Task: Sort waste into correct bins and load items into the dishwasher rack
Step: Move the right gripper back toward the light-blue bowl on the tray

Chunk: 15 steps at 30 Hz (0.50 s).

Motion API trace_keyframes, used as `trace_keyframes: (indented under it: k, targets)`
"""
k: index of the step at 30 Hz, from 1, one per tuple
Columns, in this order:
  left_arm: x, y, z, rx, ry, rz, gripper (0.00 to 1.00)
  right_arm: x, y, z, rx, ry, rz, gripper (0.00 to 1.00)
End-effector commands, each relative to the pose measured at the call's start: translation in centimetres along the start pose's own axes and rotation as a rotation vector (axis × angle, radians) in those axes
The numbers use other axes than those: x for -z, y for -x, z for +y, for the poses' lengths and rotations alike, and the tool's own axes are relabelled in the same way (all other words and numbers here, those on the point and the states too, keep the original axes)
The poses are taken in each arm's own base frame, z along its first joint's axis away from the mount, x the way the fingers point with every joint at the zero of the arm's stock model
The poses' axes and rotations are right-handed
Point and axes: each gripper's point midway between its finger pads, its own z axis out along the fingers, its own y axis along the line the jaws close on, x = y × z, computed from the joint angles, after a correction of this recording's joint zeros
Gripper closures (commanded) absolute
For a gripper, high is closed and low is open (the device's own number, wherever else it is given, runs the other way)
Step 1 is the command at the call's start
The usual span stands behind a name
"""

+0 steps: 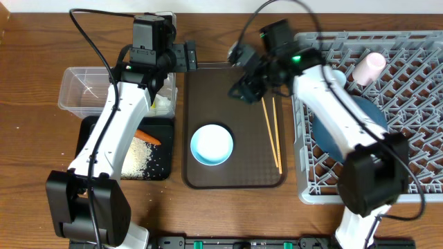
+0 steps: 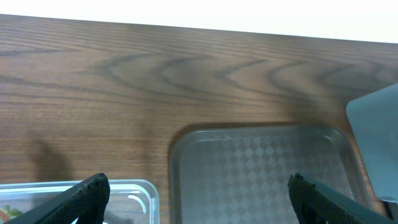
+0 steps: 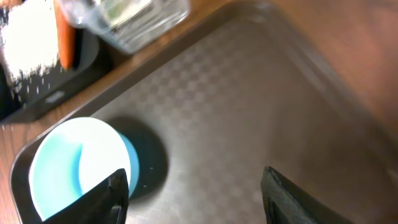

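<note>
While both hands hang over the brown serving tray (image 1: 235,176), neither holds anything. The right hand (image 3: 193,186) stands with its fingers moderately apart over bare tray. The white bowl with pale blue inside (image 3: 74,168) sits on the tray just beside one finger, which hides part of its rim. Beyond the bowl, off the tray, the black tray (image 3: 56,87) holds the rice (image 3: 28,37) and the carrot (image 3: 65,34). The two chopsticks (image 1: 271,131) lie on the tray, starting near this hand on its rack side. The dishwasher rack (image 1: 408,138) carries the dark blue plate (image 1: 360,114), partly covered by the right arm, and the pinkish-white cup (image 1: 369,68). The left hand (image 2: 199,183) is spread wide above the tray's far edge and the tabletop (image 2: 186,74), the clear tub (image 2: 134,190) by one finger.
</note>
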Motion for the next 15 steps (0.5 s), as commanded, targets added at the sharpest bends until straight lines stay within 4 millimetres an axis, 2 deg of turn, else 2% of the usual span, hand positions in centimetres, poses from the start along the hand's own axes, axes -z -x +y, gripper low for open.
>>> trace_keyframes:
  k: [1,6,11,15]
  targets:
    - [-0.2,-0.1,0.9,0.013,0.049,-0.001,0.08,-2.1,-0.2,2.1,0.039,0.055,0.031,0.37]
    - [-0.1,0.0,1.1,0.013,0.059,-0.007,0.08,-4.1,-1.8,4.3,0.038,0.114,0.109,0.37]
    - [-0.1,0.5,1.0,0.013,0.055,-0.028,0.08,-5.3,-3.1,7.6,0.046,0.208,0.175,0.38]
    - [-0.1,0.7,1.0,0.012,0.053,-0.034,0.07,-6.3,-4.2,8.0,0.095,0.177,0.232,0.38]
